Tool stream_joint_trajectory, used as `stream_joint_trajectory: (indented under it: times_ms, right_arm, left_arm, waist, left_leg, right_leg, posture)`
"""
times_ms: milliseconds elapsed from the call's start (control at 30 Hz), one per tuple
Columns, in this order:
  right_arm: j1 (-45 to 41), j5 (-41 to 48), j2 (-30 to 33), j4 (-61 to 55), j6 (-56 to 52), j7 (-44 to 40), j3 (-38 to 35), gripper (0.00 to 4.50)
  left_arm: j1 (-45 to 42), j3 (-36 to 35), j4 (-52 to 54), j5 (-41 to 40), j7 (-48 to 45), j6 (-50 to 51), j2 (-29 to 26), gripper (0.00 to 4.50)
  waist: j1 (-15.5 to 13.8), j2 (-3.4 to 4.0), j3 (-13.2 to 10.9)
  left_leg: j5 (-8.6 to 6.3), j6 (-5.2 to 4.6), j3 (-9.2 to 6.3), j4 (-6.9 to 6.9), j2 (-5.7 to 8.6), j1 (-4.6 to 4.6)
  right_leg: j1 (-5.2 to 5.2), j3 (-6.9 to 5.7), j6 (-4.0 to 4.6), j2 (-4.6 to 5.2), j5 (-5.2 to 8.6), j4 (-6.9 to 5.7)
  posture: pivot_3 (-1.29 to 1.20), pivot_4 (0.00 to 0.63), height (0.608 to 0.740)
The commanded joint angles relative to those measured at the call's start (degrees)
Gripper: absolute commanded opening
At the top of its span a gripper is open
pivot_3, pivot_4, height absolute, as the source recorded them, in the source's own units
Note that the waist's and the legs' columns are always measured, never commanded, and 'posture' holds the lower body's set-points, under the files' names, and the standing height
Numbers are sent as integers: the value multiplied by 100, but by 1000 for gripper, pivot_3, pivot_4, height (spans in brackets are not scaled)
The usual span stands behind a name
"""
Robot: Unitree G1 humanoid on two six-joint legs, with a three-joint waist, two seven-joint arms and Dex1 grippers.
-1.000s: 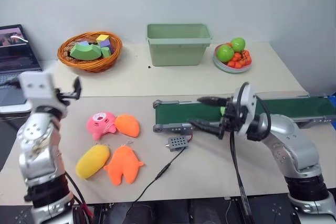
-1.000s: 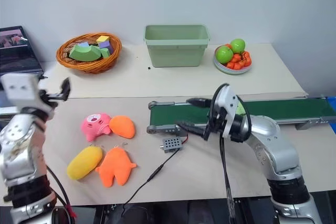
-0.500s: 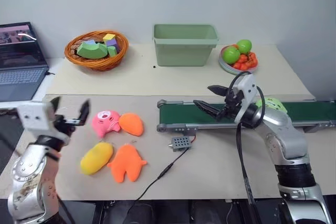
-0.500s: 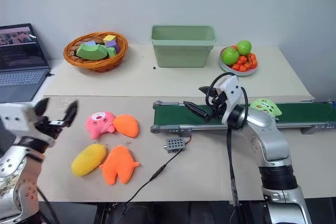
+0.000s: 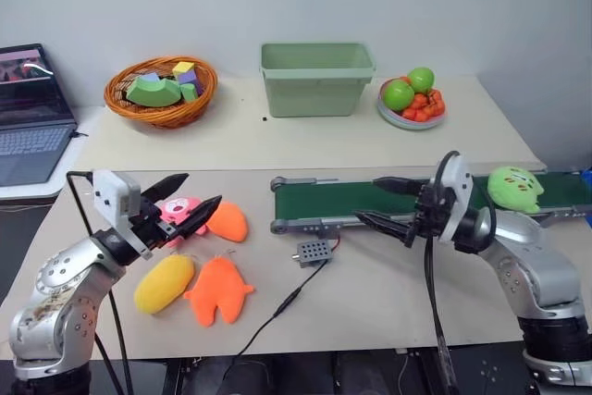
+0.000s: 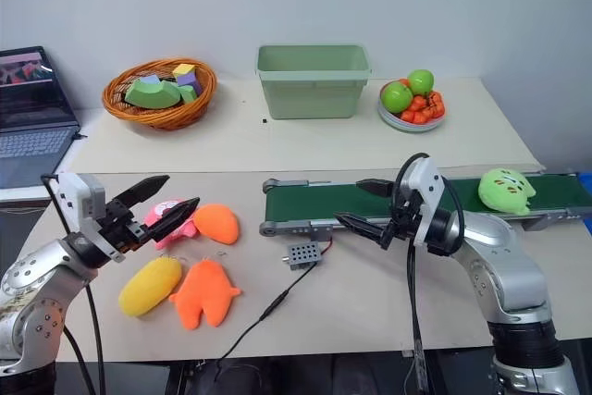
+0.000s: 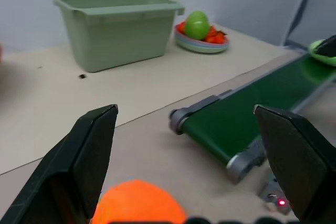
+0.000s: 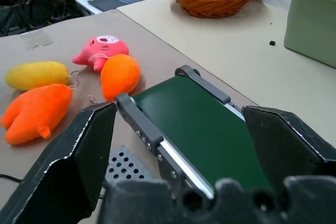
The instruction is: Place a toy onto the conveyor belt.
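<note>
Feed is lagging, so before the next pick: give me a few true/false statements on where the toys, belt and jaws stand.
1. The lime-green toy lies on the conveyor belt. True.
2. The right gripper holds the toy. False: its jaws are open and empty, away from the toy.
3. The left gripper has open jaws near the pink plush. True.
4. The yellow plush sits in the bin. False: it lies on the table by the orange plushes.

Toy now farther along the conveyor belt; left tool newly over pink plush.
</note>
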State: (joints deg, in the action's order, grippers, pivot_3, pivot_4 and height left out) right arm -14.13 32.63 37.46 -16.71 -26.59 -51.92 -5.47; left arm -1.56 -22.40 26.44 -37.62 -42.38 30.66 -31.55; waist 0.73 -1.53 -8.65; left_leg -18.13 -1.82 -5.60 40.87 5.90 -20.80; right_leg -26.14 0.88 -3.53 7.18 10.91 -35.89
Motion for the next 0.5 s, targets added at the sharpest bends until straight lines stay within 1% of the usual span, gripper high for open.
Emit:
stream_joint_trajectory:
  times_ms: [33, 167, 333, 500]
  right_arm:
    - [61, 135, 74, -314, -34, 70, -240, 4500]
    - [87, 109, 61, -338, -24, 126, -216, 4500]
    - [95, 86, 63, -349, -17, 180, -195, 4500]
    - [113, 102, 90, -400, -46, 202, -183, 4500]
  left_arm:
    - [-87, 69, -30, -237, -213, 44, -200, 4418]
    - [-118, 171, -175, -290, -403, 67, -368, 4418]
    - [-93, 405, -318, -56, -693, -108, -677, 4418]
    - [-158, 618, -336, 71, -791, -213, -774, 4418]
  waist:
    - [-1, 0, 0]
    - [-8, 0, 0]
    - [-10, 1, -1]
    - [-16, 2, -1]
  left_leg:
    - [0, 0, 0, 0, -1, 0]
    - [0, 0, 0, -1, 1, 1]
    - [0, 0, 0, -3, 0, 1]
    - [0, 0, 0, -3, 0, 0]
  right_leg:
    - [0, 0, 0, 0, 0, 0]
    - [0, 0, 0, 0, 0, 1]
    - [0, 0, 0, -1, 0, 1]
    - [0, -1, 0, 0, 0, 3]
  posture:
    - [0, 150, 728]
    - [0, 150, 728]
    - [0, 150, 728]
    - [0, 150, 728]
